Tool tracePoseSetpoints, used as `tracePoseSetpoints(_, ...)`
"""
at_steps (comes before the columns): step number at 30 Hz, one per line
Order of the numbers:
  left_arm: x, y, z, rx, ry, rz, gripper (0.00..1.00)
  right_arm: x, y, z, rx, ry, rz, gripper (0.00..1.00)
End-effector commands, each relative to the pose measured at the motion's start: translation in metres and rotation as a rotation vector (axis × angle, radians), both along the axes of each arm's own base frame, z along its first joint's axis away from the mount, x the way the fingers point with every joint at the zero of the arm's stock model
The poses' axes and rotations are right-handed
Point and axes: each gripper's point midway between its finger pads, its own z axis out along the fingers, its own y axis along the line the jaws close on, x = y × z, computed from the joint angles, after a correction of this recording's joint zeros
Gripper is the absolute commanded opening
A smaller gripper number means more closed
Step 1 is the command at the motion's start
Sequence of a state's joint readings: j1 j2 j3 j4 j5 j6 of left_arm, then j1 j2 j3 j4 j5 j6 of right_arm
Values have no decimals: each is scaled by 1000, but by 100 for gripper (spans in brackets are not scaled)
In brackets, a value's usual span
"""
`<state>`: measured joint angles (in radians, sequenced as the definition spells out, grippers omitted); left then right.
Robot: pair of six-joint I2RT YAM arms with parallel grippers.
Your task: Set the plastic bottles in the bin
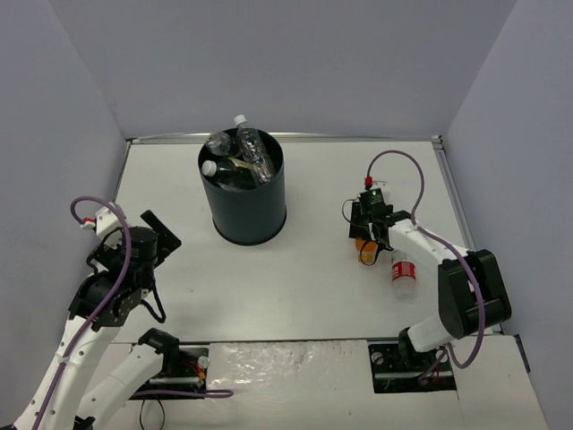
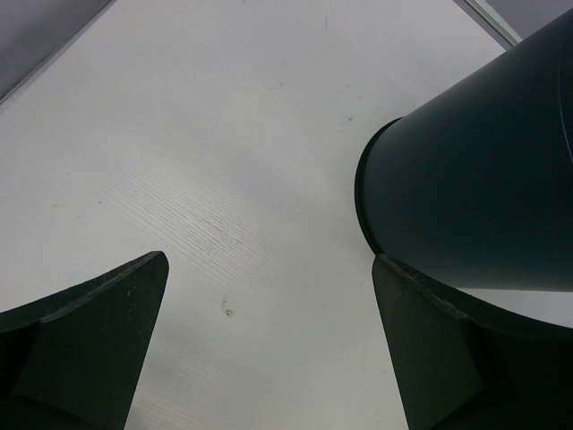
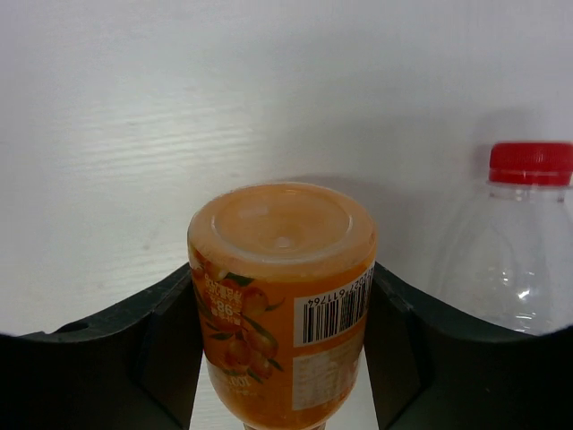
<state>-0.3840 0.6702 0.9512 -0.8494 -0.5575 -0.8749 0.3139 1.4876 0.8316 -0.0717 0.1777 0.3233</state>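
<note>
The orange bottle (image 3: 282,296) is held in my grip with its base toward the camera, and the fingers of my right gripper (image 3: 282,358) press against both its sides. From above, this gripper (image 1: 369,240) covers most of the orange bottle (image 1: 367,253). A clear bottle with a red cap and red label (image 3: 524,251) lies just to its right, also seen from above (image 1: 403,271). The black bin (image 1: 242,210) stands at the table's middle back with clear bottles (image 1: 253,154) sticking out of its top. My left gripper (image 1: 157,235) hangs open at the left, holding nothing.
In the left wrist view the bin's wall (image 2: 474,179) rises close to the right finger (image 2: 448,358) of the left gripper (image 2: 269,358), with bare white table (image 2: 224,179) between and ahead of the fingers. Grey walls enclose the table on three sides.
</note>
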Motion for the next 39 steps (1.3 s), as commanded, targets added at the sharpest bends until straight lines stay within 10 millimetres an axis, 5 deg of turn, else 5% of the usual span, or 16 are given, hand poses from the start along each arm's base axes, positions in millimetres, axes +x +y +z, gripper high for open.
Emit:
tracePoseSetpoints(1, 6, 0, 14, -6, -46, 5, 97, 42, 77, 164, 64, -404, 230, 23)
tracePoseSetpoints(6, 7, -1, 21, -18, -66, 5, 97, 20, 184, 340, 127, -837, 569, 23)
tracePoseSetpoints(12, 23, -14, 66, -16, -138, -69, 97, 5, 277, 421, 207, -1069, 821, 24)
tracePoseSetpoints(16, 38, -14, 95, 24, -166, -66, 97, 22, 320, 426, 183, -1129, 845, 29)
tracePoseSetpoints(24, 51, -10, 114, 95, -145, -51, 97, 60, 365, 388, 136, -1100, 850, 36)
tracePoseSetpoints(25, 51, -9, 115, 94, -150, -49, 97, 66, 372, 371, 131, -1066, 854, 35)
tracePoseSetpoints(31, 43, 0, 117, 112, -169, -27, 97, 72, 362, 302, 108, -913, 789, 41)
tracePoseSetpoints(35, 40, -2, 114, 101, -175, -37, 97, 79, 350, 274, 91, -853, 749, 45)
tracePoseSetpoints(39, 39, 2, 112, 100, -168, -16, 97, 80, 343, 255, 100, -807, 736, 65)
